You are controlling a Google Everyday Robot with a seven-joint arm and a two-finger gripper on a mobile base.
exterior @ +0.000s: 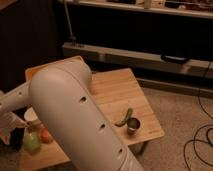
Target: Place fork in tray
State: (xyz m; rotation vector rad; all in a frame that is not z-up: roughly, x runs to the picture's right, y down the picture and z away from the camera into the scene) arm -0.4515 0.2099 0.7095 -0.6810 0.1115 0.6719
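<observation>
Camera view: the yellow-orange rectangular plastic tray (40,71) sits at the wooden table's (117,90) 10 o'clock, mostly hidden, contents unseen. The fork cannot be made out. A small metal cup (133,125) stands at 4 o'clock. The white arm (75,115) bends toward 8 o'clock, with the gripper (11,127) there, part open.

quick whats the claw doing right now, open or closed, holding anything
claw: low at the left edge of the view, beside the green bottle-shaped object; part open; any hold cannot be told.
</observation>
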